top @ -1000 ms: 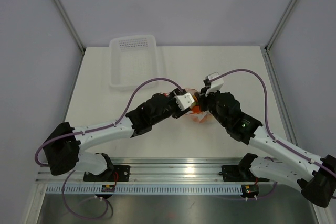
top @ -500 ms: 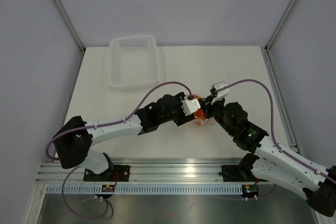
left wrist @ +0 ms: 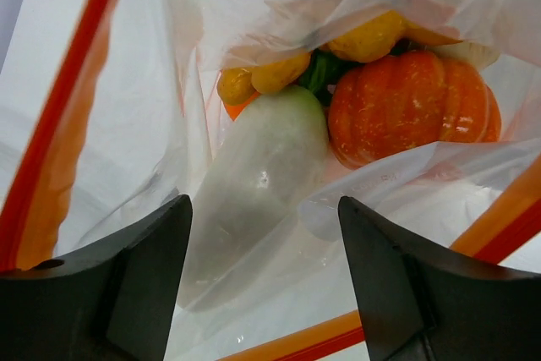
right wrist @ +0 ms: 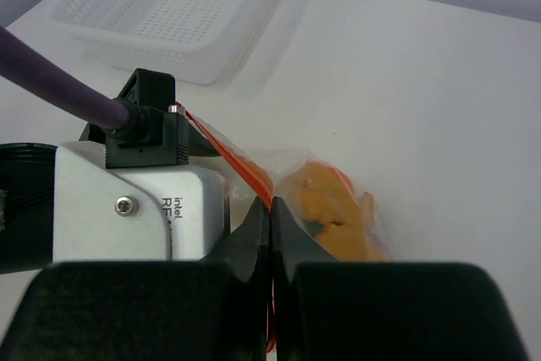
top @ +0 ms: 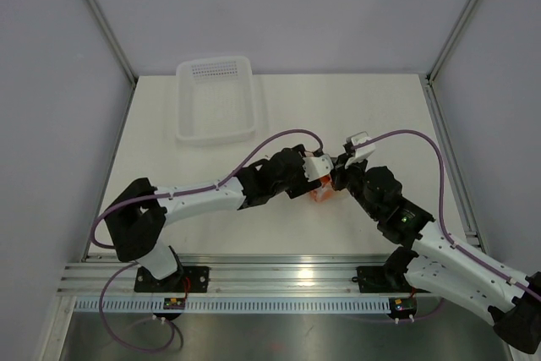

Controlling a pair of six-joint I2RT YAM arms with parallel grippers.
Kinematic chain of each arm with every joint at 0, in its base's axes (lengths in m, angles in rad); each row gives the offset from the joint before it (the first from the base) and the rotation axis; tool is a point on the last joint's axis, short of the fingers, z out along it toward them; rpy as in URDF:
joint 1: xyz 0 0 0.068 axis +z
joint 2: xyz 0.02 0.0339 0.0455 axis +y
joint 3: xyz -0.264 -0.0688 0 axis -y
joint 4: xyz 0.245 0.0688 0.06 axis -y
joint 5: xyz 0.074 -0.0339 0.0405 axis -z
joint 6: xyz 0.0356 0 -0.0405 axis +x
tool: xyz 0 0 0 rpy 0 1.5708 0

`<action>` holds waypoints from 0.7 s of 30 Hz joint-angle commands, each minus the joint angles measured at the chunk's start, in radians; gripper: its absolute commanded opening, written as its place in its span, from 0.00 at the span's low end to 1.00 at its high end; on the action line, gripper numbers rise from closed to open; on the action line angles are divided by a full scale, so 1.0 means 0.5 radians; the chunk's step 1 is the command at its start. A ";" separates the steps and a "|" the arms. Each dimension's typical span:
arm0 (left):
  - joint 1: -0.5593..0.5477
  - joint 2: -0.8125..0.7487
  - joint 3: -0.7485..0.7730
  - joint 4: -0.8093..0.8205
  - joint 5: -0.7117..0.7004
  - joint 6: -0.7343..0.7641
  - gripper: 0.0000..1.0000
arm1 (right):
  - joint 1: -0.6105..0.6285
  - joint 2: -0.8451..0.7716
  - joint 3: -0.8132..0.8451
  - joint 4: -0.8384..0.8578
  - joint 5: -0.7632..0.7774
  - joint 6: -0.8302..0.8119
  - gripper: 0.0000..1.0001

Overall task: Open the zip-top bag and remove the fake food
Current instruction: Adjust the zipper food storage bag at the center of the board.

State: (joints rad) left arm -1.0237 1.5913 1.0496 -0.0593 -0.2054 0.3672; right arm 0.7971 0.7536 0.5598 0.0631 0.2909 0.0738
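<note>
Two pincers at the zip-top bag (left wrist: 127, 124): left spread, right clamped.
My left gripper (left wrist: 262, 209) stood wide apart at the bag's open mouth, gripping nothing I could see. My right gripper (right wrist: 270, 209) was pinched flat on the red-orange zipper strip (right wrist: 241, 154). The mouth faced my left wrist; the fake food (left wrist: 406, 112) lay deep inside, with the white radish piece (left wrist: 262, 175) lengthwise toward the mouth. The bag sat mid-table (top: 380, 107) between both wrists. The white basket (top: 215, 107) sat well apart, far left, with grey walls around.

Clear zip-top bag (left wrist: 110, 124) mouth open, mid-table; fake food (left wrist: 355, 40) inside: orange pumpkin (left wrist: 410, 112), white radish (left wrist: 262, 183).
</note>
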 commanded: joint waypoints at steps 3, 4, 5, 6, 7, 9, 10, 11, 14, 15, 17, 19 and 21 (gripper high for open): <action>0.023 0.017 0.015 -0.001 -0.325 -0.032 0.70 | 0.044 -0.025 0.028 0.171 -0.180 -0.034 0.00; 0.023 -0.040 -0.001 0.042 -0.335 -0.050 0.69 | 0.044 -0.034 0.028 0.174 -0.183 -0.031 0.00; 0.023 -0.074 -0.022 0.054 -0.231 -0.053 0.66 | 0.044 -0.032 0.025 0.177 -0.192 -0.031 0.00; 0.023 -0.120 -0.050 0.079 -0.151 -0.050 0.65 | 0.044 -0.032 0.025 0.177 -0.183 -0.028 0.00; 0.026 -0.221 -0.120 0.109 -0.053 -0.041 0.63 | 0.044 -0.028 0.028 0.177 -0.171 -0.028 0.00; 0.023 -0.311 -0.142 0.067 0.171 -0.032 0.58 | 0.044 -0.022 0.028 0.174 -0.140 -0.025 0.00; 0.023 -0.344 -0.136 0.006 0.241 -0.029 0.57 | 0.044 -0.022 0.028 0.171 -0.134 -0.025 0.00; 0.023 -0.396 -0.105 -0.059 0.330 -0.029 0.55 | 0.044 -0.022 0.028 0.171 -0.103 -0.025 0.00; 0.023 -0.461 -0.035 -0.310 0.493 -0.099 0.48 | 0.044 -0.032 0.019 0.184 -0.063 -0.025 0.00; 0.026 -0.474 -0.022 -0.411 0.536 -0.133 0.47 | 0.044 -0.025 0.019 0.184 -0.045 -0.022 0.00; 0.023 -0.480 0.005 -0.464 0.646 -0.151 0.47 | 0.044 -0.001 0.019 0.190 -0.002 -0.022 0.00; 0.029 -0.446 0.072 -0.654 0.800 -0.179 0.47 | 0.044 0.021 0.025 0.193 0.038 -0.028 0.00; 0.026 -0.394 0.158 -0.767 0.850 -0.209 0.47 | 0.044 0.039 0.028 0.199 0.038 -0.028 0.00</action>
State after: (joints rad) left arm -1.0138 1.3735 1.0477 -0.3134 0.0917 0.3016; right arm 0.8116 0.7635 0.5545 0.0944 0.2714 0.0719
